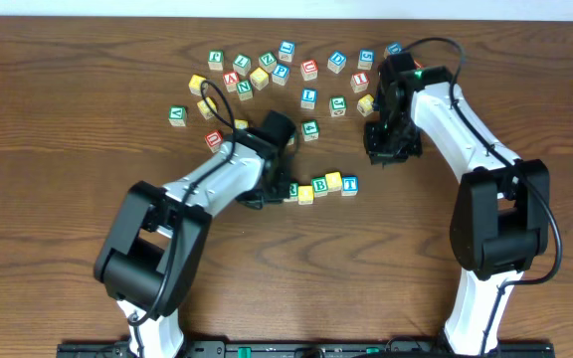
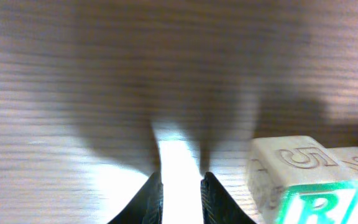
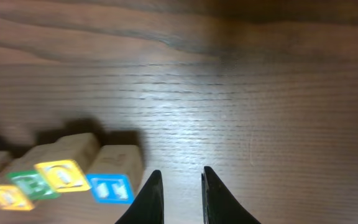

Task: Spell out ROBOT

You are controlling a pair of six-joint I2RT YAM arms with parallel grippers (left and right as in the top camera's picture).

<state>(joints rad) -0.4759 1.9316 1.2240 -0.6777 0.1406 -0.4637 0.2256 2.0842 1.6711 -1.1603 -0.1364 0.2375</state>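
Wood table (image 1: 58, 109); block row (image 1: 324, 186) apparently complete; left gripper (image 2: 181, 193), right gripper (image 3: 180, 190) narrowly parted, empty.

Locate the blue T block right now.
In the overhead view, the blue T block ends the spelled row at its right, touching the yellow block.

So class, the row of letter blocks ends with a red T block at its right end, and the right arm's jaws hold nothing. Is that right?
Not quite: the T block at the right end of the row is blue, not red. The right wrist view shows its blue face clearly. The rest holds: the right gripper has its jaws slightly apart over bare table, with nothing between them.
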